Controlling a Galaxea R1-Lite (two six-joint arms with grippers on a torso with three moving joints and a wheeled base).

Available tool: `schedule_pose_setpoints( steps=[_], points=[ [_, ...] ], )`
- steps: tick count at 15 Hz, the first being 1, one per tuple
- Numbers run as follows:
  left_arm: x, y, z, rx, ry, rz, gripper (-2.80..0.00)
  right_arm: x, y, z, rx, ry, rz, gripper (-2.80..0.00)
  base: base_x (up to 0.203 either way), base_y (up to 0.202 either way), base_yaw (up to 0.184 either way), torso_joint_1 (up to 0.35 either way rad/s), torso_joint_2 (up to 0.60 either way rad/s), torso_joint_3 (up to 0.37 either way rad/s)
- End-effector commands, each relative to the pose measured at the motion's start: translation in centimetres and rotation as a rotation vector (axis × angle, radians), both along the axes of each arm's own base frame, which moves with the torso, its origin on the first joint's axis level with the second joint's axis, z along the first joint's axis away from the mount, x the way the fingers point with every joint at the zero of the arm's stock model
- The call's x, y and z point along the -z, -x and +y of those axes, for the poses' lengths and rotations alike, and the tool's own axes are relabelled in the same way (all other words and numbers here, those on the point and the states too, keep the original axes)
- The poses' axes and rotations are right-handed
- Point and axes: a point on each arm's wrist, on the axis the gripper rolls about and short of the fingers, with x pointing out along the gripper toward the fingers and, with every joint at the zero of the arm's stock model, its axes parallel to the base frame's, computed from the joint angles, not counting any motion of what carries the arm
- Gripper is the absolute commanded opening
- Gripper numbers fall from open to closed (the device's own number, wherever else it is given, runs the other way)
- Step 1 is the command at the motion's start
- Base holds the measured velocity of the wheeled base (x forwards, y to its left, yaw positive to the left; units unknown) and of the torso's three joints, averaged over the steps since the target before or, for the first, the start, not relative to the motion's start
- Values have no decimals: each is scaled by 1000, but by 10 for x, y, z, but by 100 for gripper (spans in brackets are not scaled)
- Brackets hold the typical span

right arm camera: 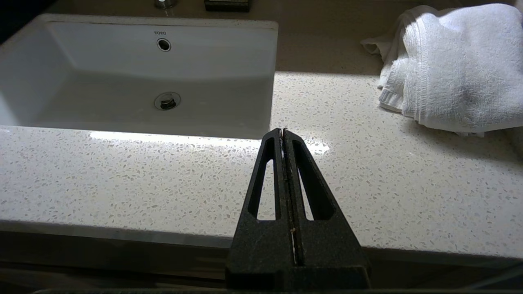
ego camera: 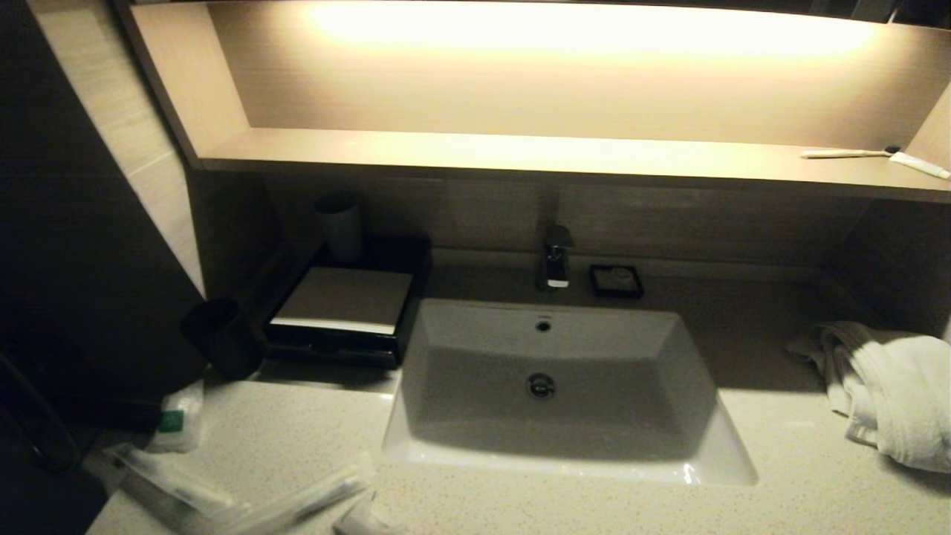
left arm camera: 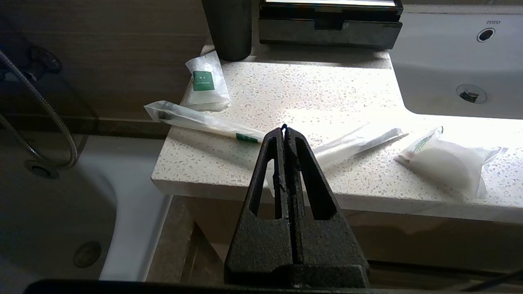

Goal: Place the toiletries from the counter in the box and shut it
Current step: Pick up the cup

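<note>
With the left tool [left arm camera: 284, 130] and right tool [right arm camera: 282, 130] both closed and empty, take each light, slippery wrapped stick [left arm camera: 204, 122] near the worktop [left arm camera: 310, 90] front left corner at mid-length.

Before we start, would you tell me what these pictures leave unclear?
- Box: its drawer contents are hidden in head and left wrist views; the drawer front looks closed.
- Small white tube: cut off by the head view's right edge.
- Sachet label: print too small, left wrist view.
- Soap dish: contents too dark, head view.
</note>
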Motion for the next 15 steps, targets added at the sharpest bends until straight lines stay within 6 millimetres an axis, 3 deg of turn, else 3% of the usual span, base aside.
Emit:
schedule_pose_setpoints(
  steps=[1, 9, 15],
  points=[
    [0, 0, 0, 0, 2, 1, -280, 0, 0, 0, 0, 1, 0, -280, 0, 0, 0, 0, 0, 0],
    [0, 0, 0, -5, -5, 0, -280, 0, 0, 0, 0, 1, 0, -280, 0, 0, 0, 0, 0, 0],
    [-40, 15, 0, 2, -2, -136, -280, 0, 0, 0, 0, 0, 0, -280, 0, 0, 0, 0, 0, 0]
  ],
)
